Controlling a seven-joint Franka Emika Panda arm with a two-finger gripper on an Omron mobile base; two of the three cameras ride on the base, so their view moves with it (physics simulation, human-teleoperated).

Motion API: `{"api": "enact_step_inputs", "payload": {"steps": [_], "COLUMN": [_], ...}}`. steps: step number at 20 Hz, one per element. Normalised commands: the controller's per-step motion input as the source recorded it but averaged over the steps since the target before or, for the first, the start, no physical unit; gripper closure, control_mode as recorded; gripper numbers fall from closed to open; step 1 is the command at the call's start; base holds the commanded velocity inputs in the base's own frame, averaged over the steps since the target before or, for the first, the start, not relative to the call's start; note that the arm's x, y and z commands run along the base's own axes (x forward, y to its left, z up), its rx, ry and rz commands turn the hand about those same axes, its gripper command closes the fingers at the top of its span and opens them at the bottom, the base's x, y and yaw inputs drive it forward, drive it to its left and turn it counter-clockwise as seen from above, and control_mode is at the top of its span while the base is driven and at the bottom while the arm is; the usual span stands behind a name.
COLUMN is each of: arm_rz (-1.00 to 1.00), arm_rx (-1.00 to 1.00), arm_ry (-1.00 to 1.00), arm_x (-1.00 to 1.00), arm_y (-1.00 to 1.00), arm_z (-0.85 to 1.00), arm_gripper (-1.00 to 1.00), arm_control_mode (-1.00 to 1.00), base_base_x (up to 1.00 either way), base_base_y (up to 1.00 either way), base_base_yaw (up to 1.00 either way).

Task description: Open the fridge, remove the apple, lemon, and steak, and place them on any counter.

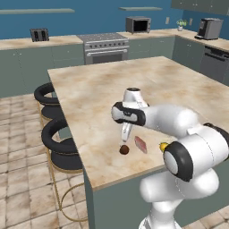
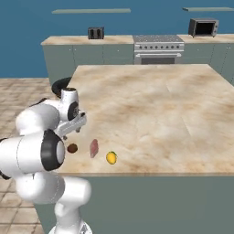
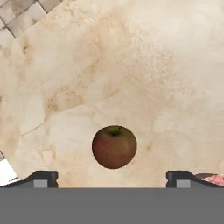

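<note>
Apple [image 3: 114, 147] loose on counter [image 1: 89, 89], stem end facing hand cam; gripper [image 3: 113, 178] spread wide above, pinching nothing.

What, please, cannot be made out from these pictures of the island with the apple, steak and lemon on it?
- Lemon: in the left base view the arm's elbow covers part of it; whole in the right base view.
- Steak: cut off by the edge in the hand view, behind a fingertip.
- Tool: too small in the left base view to judge its opening; the hand view shows the tips wide apart, clear of the apple.
</note>
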Motion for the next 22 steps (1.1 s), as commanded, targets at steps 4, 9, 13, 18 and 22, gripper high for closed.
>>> {"api": "enact_step_inputs", "payload": {"steps": [4, 9, 13, 18, 22], "arm_rz": [0.00, 0.00, 0.00, 0.00, 0.00], "arm_rx": [0.15, 0.02, 0.00, 0.04, 0.11], "arm_ry": [-0.09, -0.26, -0.40, -0.46, -0.23], "arm_x": [-0.70, -0.95, -0.92, -0.76, -0.36], "arm_y": [-0.33, -0.33, -0.22, -0.12, -0.04], "arm_z": [1.00, 1.00, 1.00, 0.81, 0.84], "arm_gripper": [-1.00, -1.00, -1.00, -1.00, -1.00], "arm_control_mode": [-1.00, -1.00, -1.00, -1.00, -1.00], "base_base_x": [0.00, 0.00, 0.00, 0.00, 0.00], "base_base_y": [0.00, 0.00, 0.00, 0.00, 0.00], "base_base_yaw": [0.00, 0.00, 0.00, 0.00, 0.00]}}
